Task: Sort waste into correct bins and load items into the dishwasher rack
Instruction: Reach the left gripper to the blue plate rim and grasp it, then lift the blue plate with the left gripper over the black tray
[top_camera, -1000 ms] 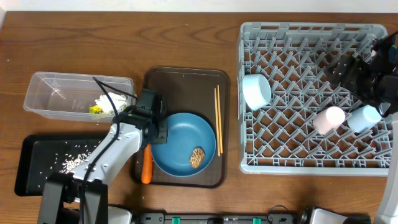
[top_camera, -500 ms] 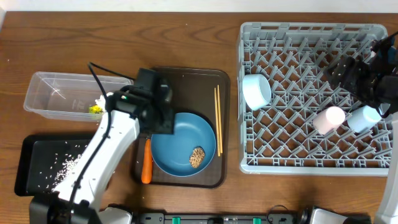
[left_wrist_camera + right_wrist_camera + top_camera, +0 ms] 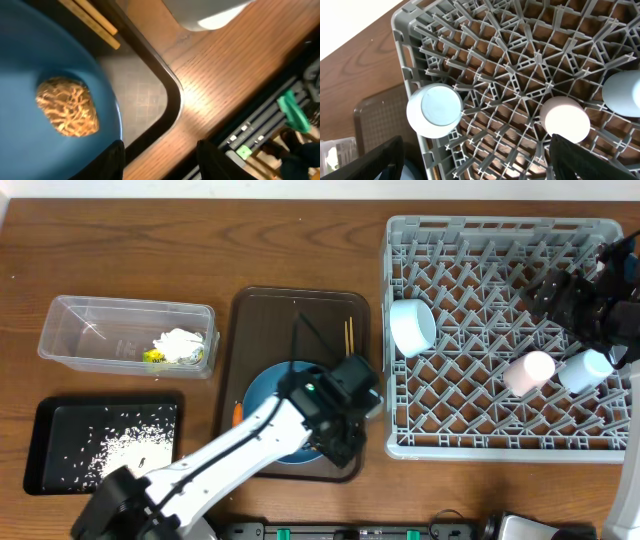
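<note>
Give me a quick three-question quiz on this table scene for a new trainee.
1. True or false: the brown food lump lies on the blue plate.
2. The white tissue lies in: A) clear tub, B) black tray, C) brown serving tray?
3. How many cups are in the grey rack?
Key: 1 true. 2 A. 3 three, the pink cup, the light-blue cup and the white cup.

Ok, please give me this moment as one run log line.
left gripper: open, empty, near brown food lump on blue plate | right gripper: open, empty, over dishwasher rack
</note>
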`<action>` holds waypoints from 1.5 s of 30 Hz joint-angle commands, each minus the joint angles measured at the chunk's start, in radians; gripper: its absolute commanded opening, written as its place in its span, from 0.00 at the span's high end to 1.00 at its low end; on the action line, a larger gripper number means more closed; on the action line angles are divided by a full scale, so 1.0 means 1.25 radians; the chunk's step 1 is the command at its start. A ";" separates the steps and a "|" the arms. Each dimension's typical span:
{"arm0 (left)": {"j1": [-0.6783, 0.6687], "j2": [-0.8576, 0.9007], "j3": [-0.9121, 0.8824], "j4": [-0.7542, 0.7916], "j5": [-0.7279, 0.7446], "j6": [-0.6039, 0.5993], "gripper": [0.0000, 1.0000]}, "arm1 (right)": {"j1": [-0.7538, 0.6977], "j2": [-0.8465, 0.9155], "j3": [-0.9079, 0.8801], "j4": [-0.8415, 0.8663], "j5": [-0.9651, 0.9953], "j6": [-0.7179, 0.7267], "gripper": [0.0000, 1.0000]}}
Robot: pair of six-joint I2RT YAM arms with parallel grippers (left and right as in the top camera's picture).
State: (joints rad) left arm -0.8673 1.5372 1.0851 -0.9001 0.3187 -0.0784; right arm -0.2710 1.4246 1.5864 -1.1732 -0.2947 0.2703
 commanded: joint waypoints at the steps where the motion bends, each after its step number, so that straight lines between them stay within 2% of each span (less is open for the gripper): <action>1: -0.006 0.047 -0.026 0.023 -0.026 0.002 0.52 | -0.008 -0.010 0.001 0.001 0.000 -0.005 0.14; 8: -0.005 0.151 -0.033 0.087 -0.038 0.021 0.53 | -0.008 -0.010 0.001 0.002 0.000 -0.014 0.14; 14: -0.005 0.166 -0.033 0.088 -0.041 0.021 0.53 | -0.008 -0.010 0.001 -0.005 0.000 -0.020 0.14; 15: -0.005 0.166 -0.033 0.088 -0.041 0.021 0.58 | -0.008 -0.010 0.001 -0.004 0.000 -0.020 0.14; 19: 0.001 0.166 -0.033 0.086 -0.041 0.023 0.91 | -0.008 -0.010 0.001 -0.005 0.000 -0.020 0.14; 20: 0.004 0.166 -0.033 0.087 -0.041 0.024 0.93 | -0.008 -0.010 0.001 -0.006 0.000 -0.020 0.14; 29: 0.042 0.154 -0.006 0.050 -0.041 0.023 0.94 | -0.008 -0.010 0.001 -0.007 0.000 -0.019 0.14; 35: 0.051 0.078 0.147 -0.075 -0.041 0.023 0.94 | -0.008 -0.010 0.001 -0.007 0.000 -0.019 0.14; 38: 0.051 0.026 0.216 -0.093 -0.057 0.020 0.94 | -0.008 -0.010 0.001 -0.007 0.000 -0.019 0.14; 41: 0.058 -0.023 0.263 -0.092 -0.095 -0.011 0.94 | -0.008 -0.010 0.001 -0.006 0.000 -0.019 0.14; 45: 0.113 -0.089 0.283 -0.080 -0.110 -0.100 0.94 | -0.008 -0.010 0.001 -0.007 0.000 -0.019 0.14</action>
State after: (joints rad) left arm -0.7773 1.4750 1.4185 -0.9997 0.2241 -0.1123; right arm -0.2710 1.4246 1.5864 -1.1816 -0.2951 0.2588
